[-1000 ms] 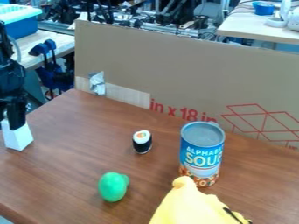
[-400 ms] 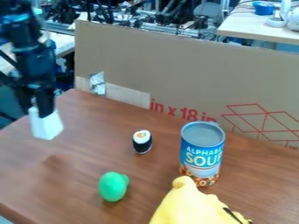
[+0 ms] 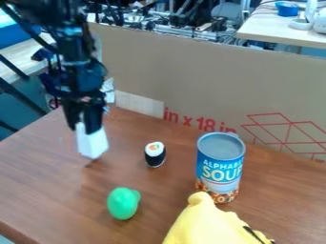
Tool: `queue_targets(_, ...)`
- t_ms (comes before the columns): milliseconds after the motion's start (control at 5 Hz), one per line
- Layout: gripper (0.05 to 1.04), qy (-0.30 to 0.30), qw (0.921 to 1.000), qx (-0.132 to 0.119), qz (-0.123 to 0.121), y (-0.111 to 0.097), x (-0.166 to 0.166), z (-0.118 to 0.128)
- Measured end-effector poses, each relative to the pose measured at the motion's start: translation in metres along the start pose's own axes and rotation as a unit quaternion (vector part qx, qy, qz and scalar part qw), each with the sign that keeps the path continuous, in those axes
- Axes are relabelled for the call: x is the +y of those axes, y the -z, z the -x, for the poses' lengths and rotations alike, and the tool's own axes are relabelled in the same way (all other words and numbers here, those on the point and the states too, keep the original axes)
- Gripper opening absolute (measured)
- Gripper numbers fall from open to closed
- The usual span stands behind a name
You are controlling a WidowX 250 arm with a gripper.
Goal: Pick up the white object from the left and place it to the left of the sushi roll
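Gripper (image 3: 86,127): jaws pinching the top of the white block, at the left of the view;
White block (image 3: 94,144): upright, slightly tilted, left of the sushi roll (image 3: 155,154) and apart from it;
Green toy (image 3: 123,203): nearer the camera;
Soup can (image 3: 220,167): standing right of the roll, just behind the yellow plush (image 3: 210,221)
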State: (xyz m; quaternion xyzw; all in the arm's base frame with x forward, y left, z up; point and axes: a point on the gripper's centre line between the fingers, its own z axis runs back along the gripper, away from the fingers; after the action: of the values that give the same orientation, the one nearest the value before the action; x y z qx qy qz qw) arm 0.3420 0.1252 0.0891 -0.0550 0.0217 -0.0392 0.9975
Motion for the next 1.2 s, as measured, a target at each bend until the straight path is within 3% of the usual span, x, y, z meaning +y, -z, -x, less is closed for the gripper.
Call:
queue_targets(400, 0.628, 0.014, 0.9999, 0.000, 0.002, 0.012, -0.012, -0.028)
queue_targets(800, 0.678, 0.018, 0.9997, -0.016, -0.004, 0.014, -0.016, -0.031)
queue_targets(1000, 0.961, 0.010, 0.9996, -0.015, 0.020, 0.021, -0.018, -0.019)
queue_targets(1200, 1.009, 0.013, 0.9976, -0.058, 0.037, -0.005, -0.025, -0.004)
